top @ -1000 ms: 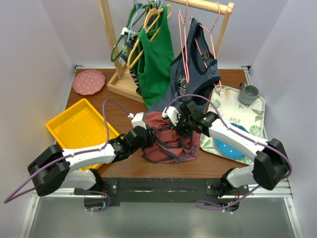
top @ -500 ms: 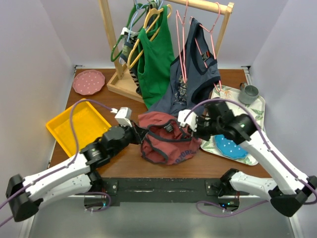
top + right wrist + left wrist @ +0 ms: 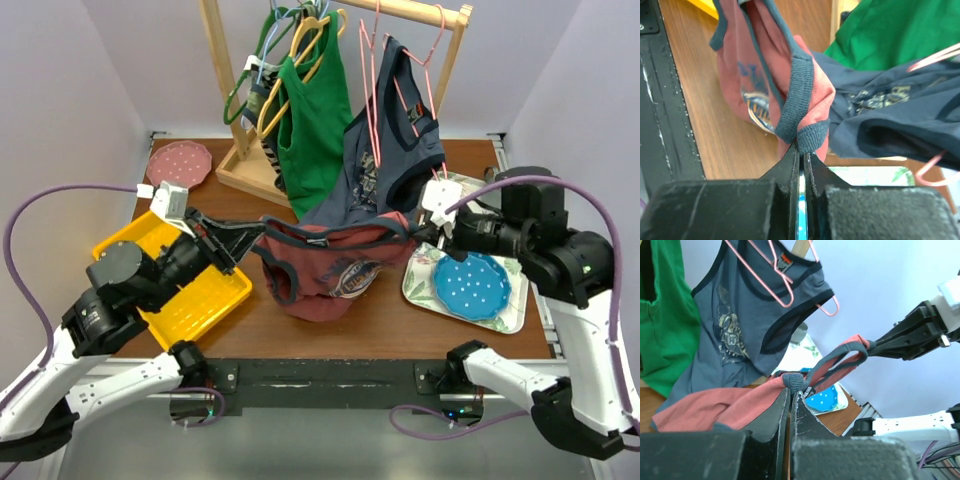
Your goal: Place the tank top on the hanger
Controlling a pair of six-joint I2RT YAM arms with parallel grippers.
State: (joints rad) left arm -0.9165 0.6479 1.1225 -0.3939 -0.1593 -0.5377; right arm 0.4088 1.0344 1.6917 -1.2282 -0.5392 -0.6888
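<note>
The left end effector (image 3: 790, 391) pinches the tank top (image 3: 715, 407), seemingly stretched taut.

Yellow tray (image 3: 205, 303), pink plate (image 3: 178, 164), wooden rack (image 3: 216, 62)

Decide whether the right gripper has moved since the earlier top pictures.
Yes. The right gripper, shut on the tank top, has moved right, toward the leaf-patterned tray, and now reaches its left edge.

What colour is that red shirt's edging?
The tank top has dark navy trim; clearest in right wrist view.
</note>
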